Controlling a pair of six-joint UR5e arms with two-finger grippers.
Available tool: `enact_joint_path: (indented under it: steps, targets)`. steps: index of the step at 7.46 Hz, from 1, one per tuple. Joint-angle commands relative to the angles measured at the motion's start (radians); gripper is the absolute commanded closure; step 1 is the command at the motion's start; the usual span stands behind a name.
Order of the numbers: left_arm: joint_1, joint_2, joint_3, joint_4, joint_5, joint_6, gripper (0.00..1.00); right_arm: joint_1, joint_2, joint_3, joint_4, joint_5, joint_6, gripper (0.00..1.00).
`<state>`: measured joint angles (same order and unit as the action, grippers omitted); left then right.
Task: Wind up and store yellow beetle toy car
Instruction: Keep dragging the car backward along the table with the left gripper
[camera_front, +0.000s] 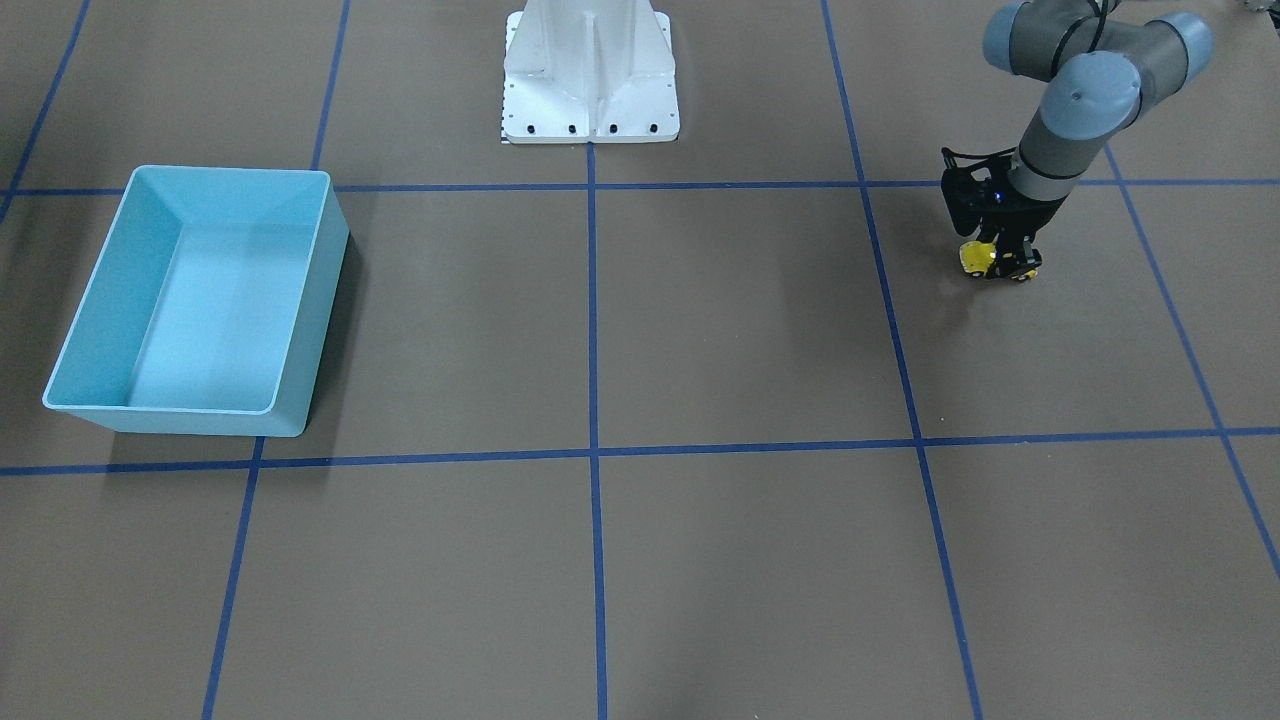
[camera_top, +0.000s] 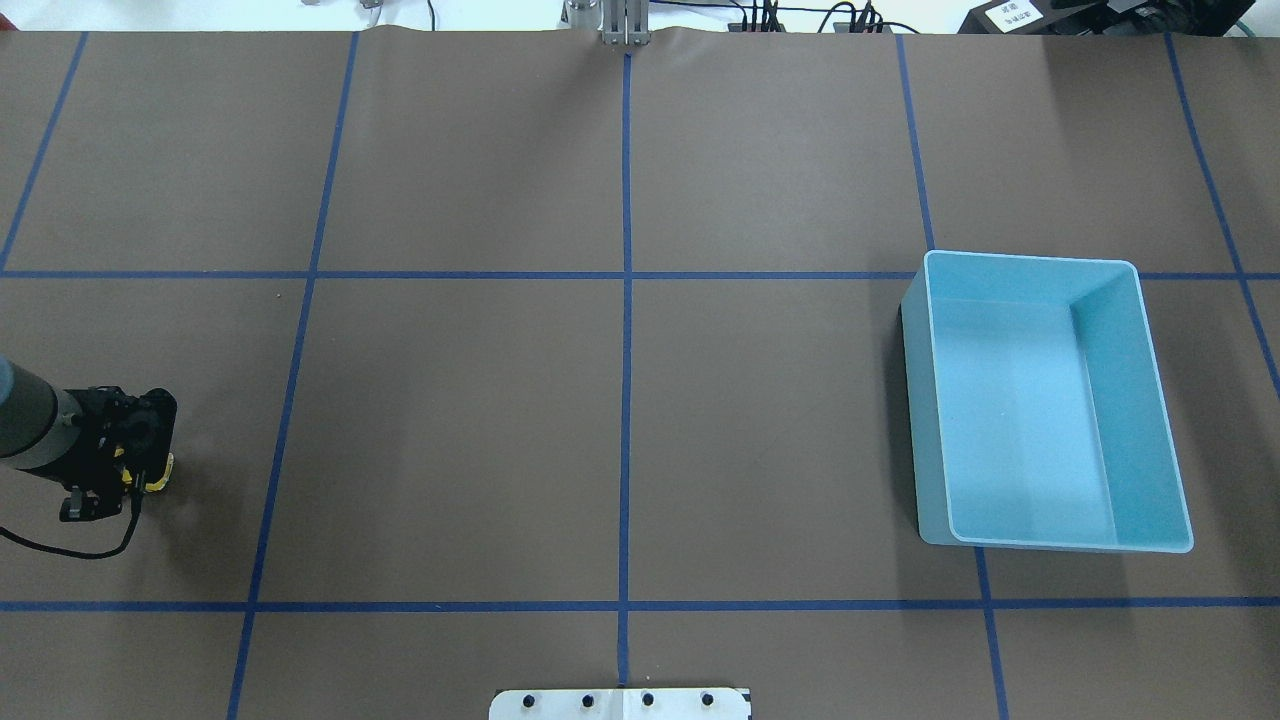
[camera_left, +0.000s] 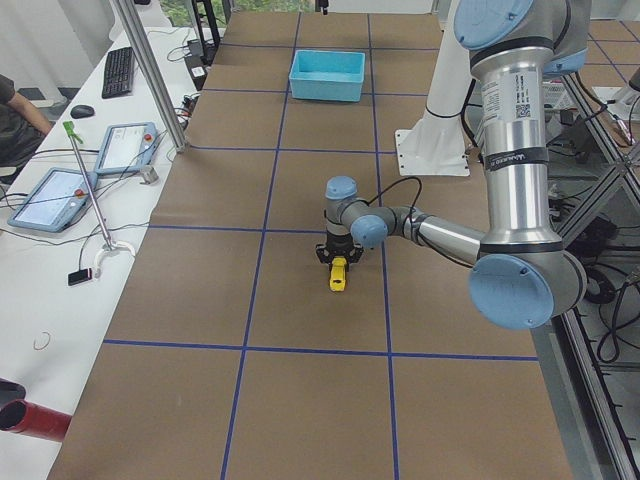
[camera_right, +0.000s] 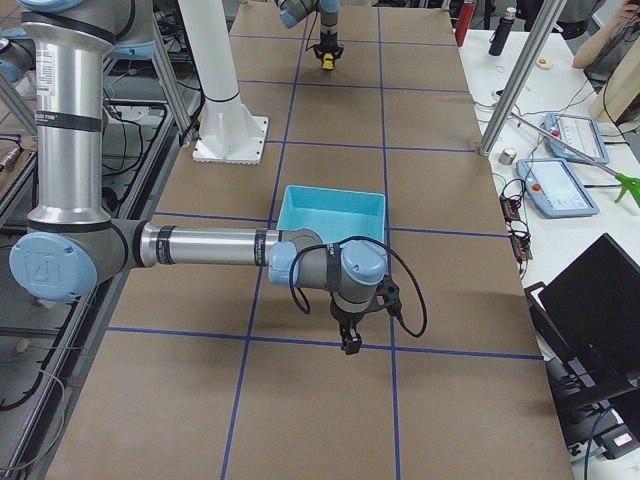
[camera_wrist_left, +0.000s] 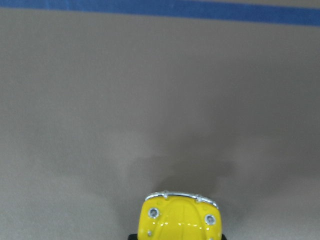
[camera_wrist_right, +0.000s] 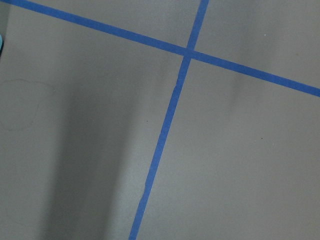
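Observation:
The yellow beetle toy car (camera_front: 972, 258) is a tiny glossy car at the table's left end, at or just above the brown surface. My left gripper (camera_front: 1005, 265) is shut on it from above. In the overhead view, only a yellow sliver of the car (camera_top: 160, 484) shows beside the left gripper (camera_top: 140, 472). The left wrist view shows its hood and chrome bumper (camera_wrist_left: 181, 217) at the bottom edge. The light blue bin (camera_top: 912, 420) stands empty on the right side. My right gripper (camera_right: 350, 345) shows only in the exterior right view, low over the table near the bin (camera_right: 335, 190). I cannot tell if it is open.
Blue tape lines (camera_top: 626, 400) divide the brown table into squares. The white robot base (camera_front: 590, 90) stands at the table's edge between the arms. Monitors, tablets and cables lie on the side desk (camera_left: 60, 190) beyond the table.

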<state>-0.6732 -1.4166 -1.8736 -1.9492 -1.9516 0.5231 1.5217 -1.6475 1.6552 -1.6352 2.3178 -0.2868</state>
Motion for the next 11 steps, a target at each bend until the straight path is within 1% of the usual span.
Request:
enact_joint_path:
  steps: [1, 3, 4, 11]
  targets:
    - [-0.025, 0.008, 0.013, -0.011, -0.041, 0.027, 1.0, 0.0, 0.0, 0.0, 0.0, 0.0, 0.0, 0.0]
    - [-0.028, 0.021, 0.019, -0.033, -0.041, 0.029, 1.0, 0.0, 0.0, 0.0, 0.0, 0.0, 0.0, 0.0]
    - [-0.029, 0.036, 0.028, -0.066, -0.043, 0.029, 1.0, 0.0, 0.0, 0.0, 0.0, 0.0, 0.0, 0.0]
    - [-0.06, 0.05, 0.045, -0.096, -0.092, 0.063, 1.0, 0.0, 0.0, 0.002, 0.0, 0.0, 0.0, 0.0]
